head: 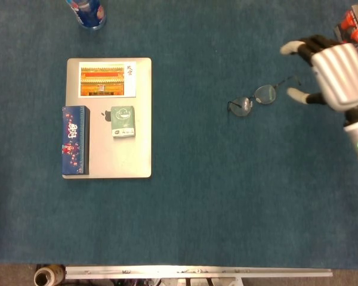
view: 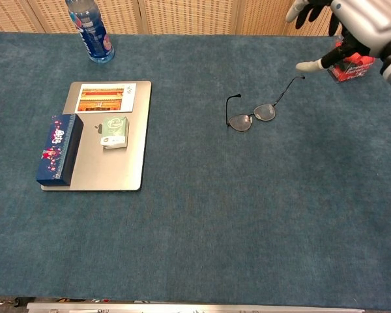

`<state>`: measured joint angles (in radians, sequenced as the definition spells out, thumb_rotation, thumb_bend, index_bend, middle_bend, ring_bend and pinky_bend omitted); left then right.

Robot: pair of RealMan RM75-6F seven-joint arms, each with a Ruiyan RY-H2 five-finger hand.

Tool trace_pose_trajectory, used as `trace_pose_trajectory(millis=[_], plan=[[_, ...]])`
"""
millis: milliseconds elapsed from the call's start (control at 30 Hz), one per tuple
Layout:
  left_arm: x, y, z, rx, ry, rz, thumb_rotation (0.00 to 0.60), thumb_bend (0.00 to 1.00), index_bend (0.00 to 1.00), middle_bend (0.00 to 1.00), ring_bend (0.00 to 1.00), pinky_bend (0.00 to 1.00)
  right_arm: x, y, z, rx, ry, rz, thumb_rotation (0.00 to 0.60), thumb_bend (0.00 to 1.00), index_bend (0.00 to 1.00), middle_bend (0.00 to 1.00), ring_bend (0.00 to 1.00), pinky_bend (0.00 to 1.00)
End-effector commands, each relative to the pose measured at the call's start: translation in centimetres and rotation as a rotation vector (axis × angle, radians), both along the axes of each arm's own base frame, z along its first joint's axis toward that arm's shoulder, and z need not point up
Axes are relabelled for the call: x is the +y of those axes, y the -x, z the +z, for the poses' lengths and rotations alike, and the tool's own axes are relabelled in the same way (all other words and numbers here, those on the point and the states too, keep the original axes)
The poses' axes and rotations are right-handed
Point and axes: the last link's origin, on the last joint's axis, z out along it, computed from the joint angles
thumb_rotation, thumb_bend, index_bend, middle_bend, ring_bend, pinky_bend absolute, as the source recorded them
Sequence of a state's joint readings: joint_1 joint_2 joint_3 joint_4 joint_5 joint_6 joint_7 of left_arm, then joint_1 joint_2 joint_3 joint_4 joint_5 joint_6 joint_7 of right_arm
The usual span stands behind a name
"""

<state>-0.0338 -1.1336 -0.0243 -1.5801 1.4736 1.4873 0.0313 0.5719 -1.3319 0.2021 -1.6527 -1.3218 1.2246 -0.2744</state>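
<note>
Blue carpet-like cloth [head: 215,196] covers the whole table; woven screen panels close off the top edge of the chest view.

Item 1. Right hand [head: 337,74], at the right edge of the head frame: raised off the cloth, fingers apart and loosely bent, holding nothing. Dark fingers lead toward the upper left of the frame, thumb reaching lower left. In the chest view its fingers, back, wrist and part of the forearm show at the upper right corner.

Item 2. Eyeglasses [head: 253,100], lying flat on the cloth, centre-right of the head frame, just left of and slightly below the right hand. Apart from it, not touched. Long axis (lens to lens) runs from lower left up to upper right; temples unfolded, one [view: 288,87] reaching toward the hand's thumb side, the other standing off the left lens. Left hand not in view, so the right hand is the nearer.

Item 3. Red object in a clear box [head: 353,22], upper right corner, beside the hand's fingertips.

Item 4. Silver laptop [head: 140,119], closed, left of centre, well apart from the eyeglasses. On its lid: postcard [head: 107,80], dark blue box [head: 75,140], green box [head: 123,121].

Item 5. Blue bottle [head: 86,12], upper left edge.
</note>
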Motion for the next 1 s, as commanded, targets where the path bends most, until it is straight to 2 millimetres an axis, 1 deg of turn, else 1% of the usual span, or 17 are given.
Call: trace_pose_trajectory(millis=[33, 67, 167, 267, 433, 667, 833, 1000], plan=[[0.0, -0.1, 0.0, 0.001, 0.0, -0.003, 0.6, 0.0, 0.48, 0.45, 0.34, 0.44, 0.3, 0.9, 0.5, 0.018, 0.022, -0.014, 0.6, 0.05, 0.37, 0.42, 0.35, 0.52], [0.1, -0.2, 0.0, 0.002, 0.0, -0.005, 0.6, 0.0, 0.48, 0.45, 0.34, 0.44, 0.3, 1.2, 0.6, 0.023, 0.027, -0.017, 0.6, 0.06, 0.37, 0.42, 0.35, 0.52], [0.1, -0.2, -0.1, 0.005, 0.0, -0.005, 0.6, 0.0, 0.48, 0.45, 0.34, 0.44, 0.2, 2.1, 0.7, 0.049, 0.047, -0.021, 0.6, 0.14, 0.37, 0.42, 0.35, 0.52], [0.1, -0.3, -0.1, 0.008, 0.003, -0.003, 0.6, 0.0, 0.48, 0.45, 0.34, 0.44, 0.0, 2.8, 0.6, 0.066, 0.058, -0.03, 0.6, 0.17, 0.37, 0.42, 0.35, 0.52], [0.0, -0.2, -0.1, 0.01, 0.004, 0.003, 0.6, 0.0, 0.48, 0.45, 0.34, 0.44, -0.7, 3.5, 0.1, 0.073, 0.073, -0.034, 0.6, 0.25, 0.37, 0.42, 0.35, 0.52], [-0.1, 0.1, -0.1, 0.006, 0.003, 0.015, 0.6, 0.0, 0.48, 0.45, 0.34, 0.44, -1.1, 4.3, -1.0, 0.113, 0.086, -0.025, 0.6, 0.26, 0.37, 0.42, 0.35, 0.52], [-0.3, 0.3, -0.2, 0.001, 0.002, 0.02, 0.6, 0.0, 0.48, 0.45, 0.34, 0.44, -1.5, 4.8, -2.1, 0.135, 0.097, -0.009, 0.6, 0.28, 0.37, 0.42, 0.35, 0.52], [-0.4, 0.6, -0.1, -0.004, -0.001, 0.027, 0.6, 0.0, 0.48, 0.45, 0.34, 0.44, -1.9, 5.4, -2.7, 0.153, 0.11, -0.014, 0.6, 0.29, 0.37, 0.42, 0.35, 0.52]])
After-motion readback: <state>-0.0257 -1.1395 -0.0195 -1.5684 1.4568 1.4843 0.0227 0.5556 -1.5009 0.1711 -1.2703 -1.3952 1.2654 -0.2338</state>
